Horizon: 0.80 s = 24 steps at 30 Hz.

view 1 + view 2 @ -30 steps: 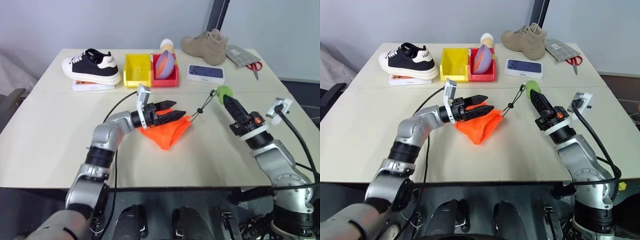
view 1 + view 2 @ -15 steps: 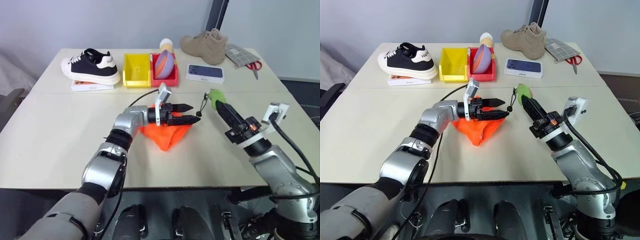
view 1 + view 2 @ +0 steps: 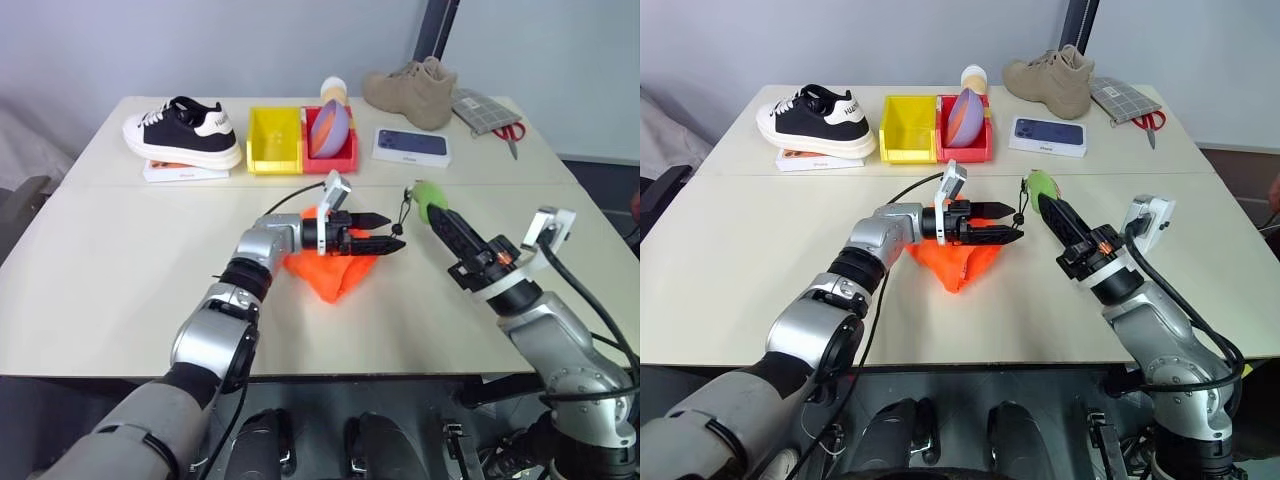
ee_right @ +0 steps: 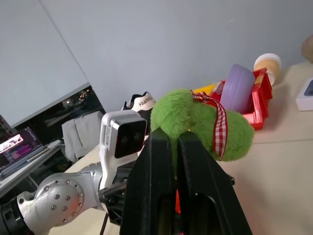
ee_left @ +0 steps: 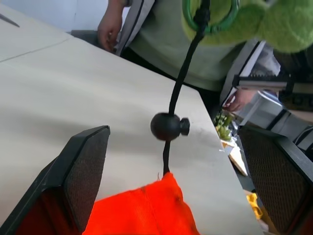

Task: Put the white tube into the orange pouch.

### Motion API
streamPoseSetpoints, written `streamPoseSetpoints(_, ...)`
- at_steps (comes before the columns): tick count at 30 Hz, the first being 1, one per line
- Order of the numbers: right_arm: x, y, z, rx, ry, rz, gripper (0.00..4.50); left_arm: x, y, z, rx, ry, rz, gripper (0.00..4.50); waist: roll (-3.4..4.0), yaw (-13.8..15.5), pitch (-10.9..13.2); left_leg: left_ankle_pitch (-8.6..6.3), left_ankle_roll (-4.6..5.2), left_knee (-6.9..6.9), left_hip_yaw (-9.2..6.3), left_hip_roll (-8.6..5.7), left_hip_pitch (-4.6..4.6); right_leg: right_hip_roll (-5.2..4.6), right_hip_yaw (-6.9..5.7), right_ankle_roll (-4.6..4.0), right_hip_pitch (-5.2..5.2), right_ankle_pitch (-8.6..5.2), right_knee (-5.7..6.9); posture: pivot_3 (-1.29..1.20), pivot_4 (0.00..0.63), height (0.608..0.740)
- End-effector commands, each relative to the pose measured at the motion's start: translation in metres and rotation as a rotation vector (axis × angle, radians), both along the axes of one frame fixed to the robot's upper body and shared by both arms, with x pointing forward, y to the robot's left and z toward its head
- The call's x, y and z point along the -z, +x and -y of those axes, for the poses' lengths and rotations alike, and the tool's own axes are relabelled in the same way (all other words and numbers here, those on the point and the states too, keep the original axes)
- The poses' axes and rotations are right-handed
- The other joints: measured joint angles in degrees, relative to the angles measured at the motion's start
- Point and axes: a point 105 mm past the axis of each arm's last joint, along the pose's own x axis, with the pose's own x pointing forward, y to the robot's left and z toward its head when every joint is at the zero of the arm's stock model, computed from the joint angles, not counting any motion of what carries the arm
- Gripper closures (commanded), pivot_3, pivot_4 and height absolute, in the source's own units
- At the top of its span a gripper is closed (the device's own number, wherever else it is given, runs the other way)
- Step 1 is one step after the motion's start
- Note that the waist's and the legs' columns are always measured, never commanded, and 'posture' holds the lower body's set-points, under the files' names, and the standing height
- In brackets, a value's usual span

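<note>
- Head views: we hold our left gripper (image 3: 390, 232) level over the orange pouch (image 3: 335, 275), its two black fingers spread wide with nothing between them; the pouch hangs from the cord just under and behind those jaws. Our right gripper (image 3: 437, 219) is clamped on the green tag (image 3: 428, 195), which sits at its fingertips. The thin dark cord (image 3: 1021, 208) runs from the tag down to the pouch mouth, passing just beyond the left jaws' tips.
- Left wrist view: between our open fingers (image 5: 80, 169) we see the pouch's orange corner near the jaw base, the cord rising from it through a round black bead (image 5: 167, 126) to the green tag ahead of the jaws. A person (image 5: 161, 36) stands beyond the table edge.
- Right wrist view: our closed fingers (image 4: 164, 166) pinch the fuzzy green tag at their tips; the left gripper's camera housing (image 4: 122, 139) sits just beside them.
- We cannot see the white tube anywhere.
</note>
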Motion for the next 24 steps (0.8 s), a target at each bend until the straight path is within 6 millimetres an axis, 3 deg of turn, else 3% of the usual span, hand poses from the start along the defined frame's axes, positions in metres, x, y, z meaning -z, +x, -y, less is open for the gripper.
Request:
streamPoseSetpoints(1,-0.0122,-0.0080,-0.0041,-0.023,-0.021,0.062,4.50,-0.0154,0.0017,0.0033,-0.003,-0.033,0.054,0.04,0.00,0.0,0.0,0.00,0.00,0.00,0.00,0.00,0.00,0.00,0.00,0.00,0.00,0.00,0.00,0.00,0.150,0.740)
streamPoseSetpoints(24,-0.0085,-0.0092,-0.0012,-0.025,-0.022,0.060,4.50,-0.0084,-0.0022,0.0088,0.026,0.016,0.082,0.04,0.00,0.0,0.0,0.00,0.00,0.03,0.00,-0.01,0.00,0.02,-0.01,0.01,0.00,0.00,0.02,0.00,0.150,0.740)
